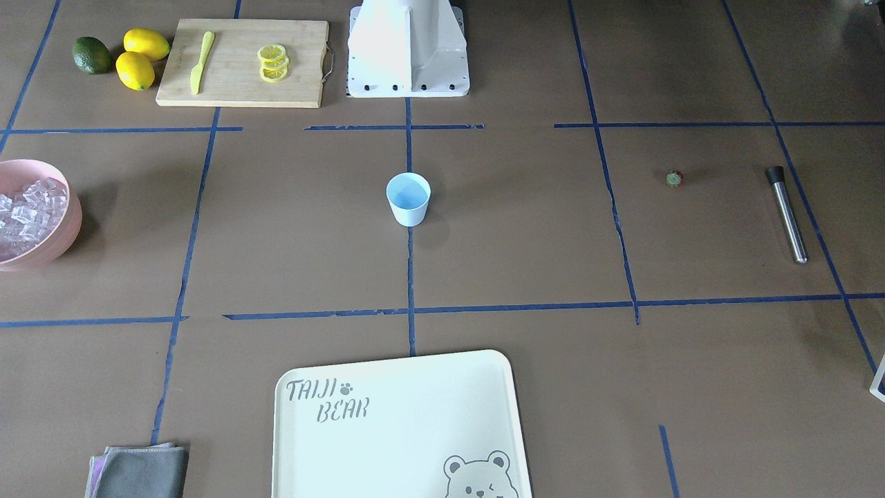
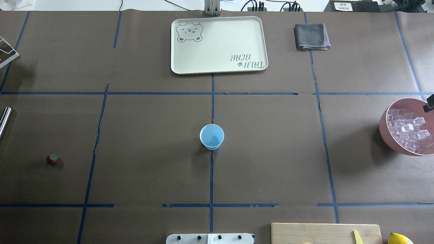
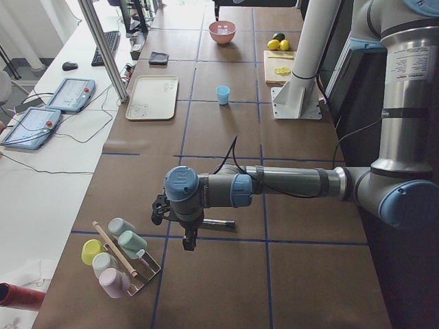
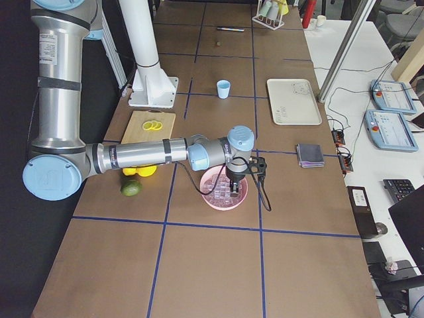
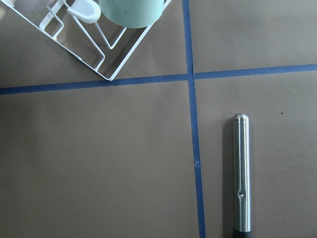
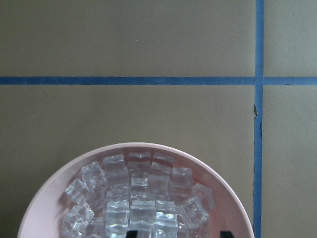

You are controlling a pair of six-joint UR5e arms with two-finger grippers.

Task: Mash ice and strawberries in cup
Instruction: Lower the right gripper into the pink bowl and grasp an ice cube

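The pale blue cup (image 1: 408, 199) stands upright at the table's middle, also in the overhead view (image 2: 211, 136). The tiny red strawberry (image 1: 675, 178) lies on the table toward my left side (image 2: 52, 159). Clear ice cubes (image 6: 141, 198) fill a pink bowl (image 2: 385, 118) on my right side. My right gripper (image 6: 177, 235) hovers over the ice, fingertips apart, empty. My left gripper (image 3: 186, 240) hangs above the table near a steel muddler (image 5: 241, 173). I cannot tell whether it is open or shut.
A cream bear tray (image 1: 401, 429) and a grey cloth (image 1: 142, 470) lie at the far edge. A cutting board (image 1: 242, 62) with lemon slices and a yellow knife, lemons and a lime sit near my base. A white rack with cups (image 3: 120, 257) stands at the left end.
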